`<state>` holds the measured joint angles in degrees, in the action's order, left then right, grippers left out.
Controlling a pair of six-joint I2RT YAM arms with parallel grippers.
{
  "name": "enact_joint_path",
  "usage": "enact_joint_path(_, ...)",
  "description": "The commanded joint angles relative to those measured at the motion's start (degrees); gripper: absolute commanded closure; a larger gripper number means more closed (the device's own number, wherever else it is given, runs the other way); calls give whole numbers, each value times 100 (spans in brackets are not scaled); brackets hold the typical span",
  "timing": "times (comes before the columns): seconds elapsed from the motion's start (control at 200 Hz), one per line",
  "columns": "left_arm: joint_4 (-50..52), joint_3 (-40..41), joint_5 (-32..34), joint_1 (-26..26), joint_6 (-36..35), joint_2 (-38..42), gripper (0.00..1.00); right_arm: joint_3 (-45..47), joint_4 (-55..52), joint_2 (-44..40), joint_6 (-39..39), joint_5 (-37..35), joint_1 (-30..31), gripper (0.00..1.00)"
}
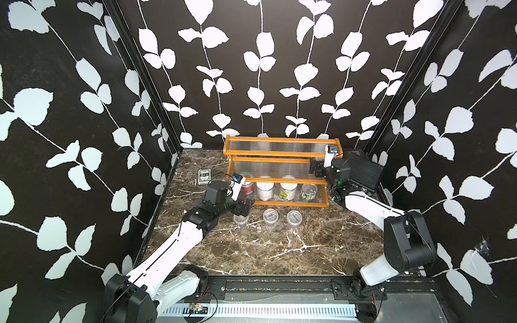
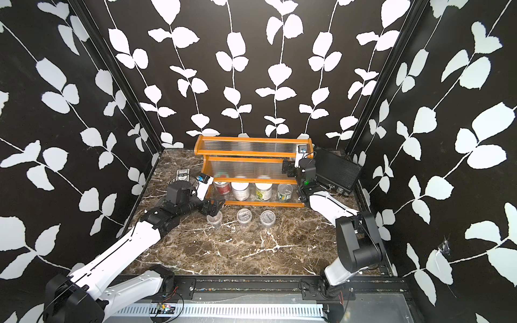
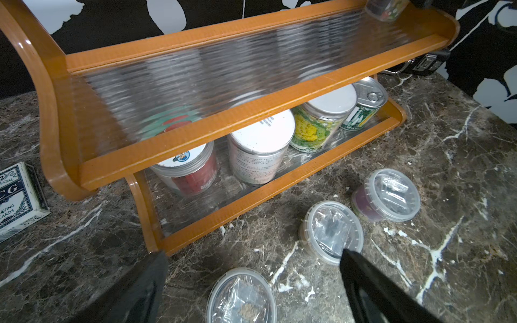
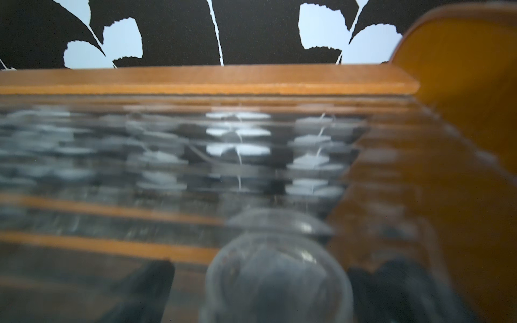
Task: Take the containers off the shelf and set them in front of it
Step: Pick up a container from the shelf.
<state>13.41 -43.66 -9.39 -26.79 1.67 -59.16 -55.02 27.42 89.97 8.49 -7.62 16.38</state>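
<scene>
Left pincer point(image 1: 244, 208): held apart over lidded cup point(image 3: 242, 296) on tabletop point(image 1: 279, 246); right pincer point(image 1: 315, 168): held apart around blurred cup point(image 4: 277, 279) on shelf point(image 4: 195, 81).

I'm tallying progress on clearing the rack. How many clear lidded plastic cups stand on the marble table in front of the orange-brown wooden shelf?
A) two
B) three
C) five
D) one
B: in a top view three clear lidded plastic cups stand in a row on the marble table, the left cup, the middle cup and the right cup, before the orange-brown wooden shelf.
</scene>
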Motion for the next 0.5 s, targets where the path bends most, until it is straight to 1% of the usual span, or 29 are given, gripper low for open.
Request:
enact_joint_path(0.0, -41, 93, 40, 50, 35, 178, 2, -287, -6, 103, -58, -190, -43, 1)
enact_joint_path(0.245, 2, 147, 80, 44, 93, 293, 2, -353, -154, 121, -186, -2, -47, 11)
enact_joint_path(0.4, 30, 182, 112, 47, 121, 355, 1, -278, -158, 61, -269, 184, -47, 22)
enact_joint_path(0.495, 33, 183, 121, 46, 126, 371, 2, -199, -190, -26, -312, 238, -47, 24)
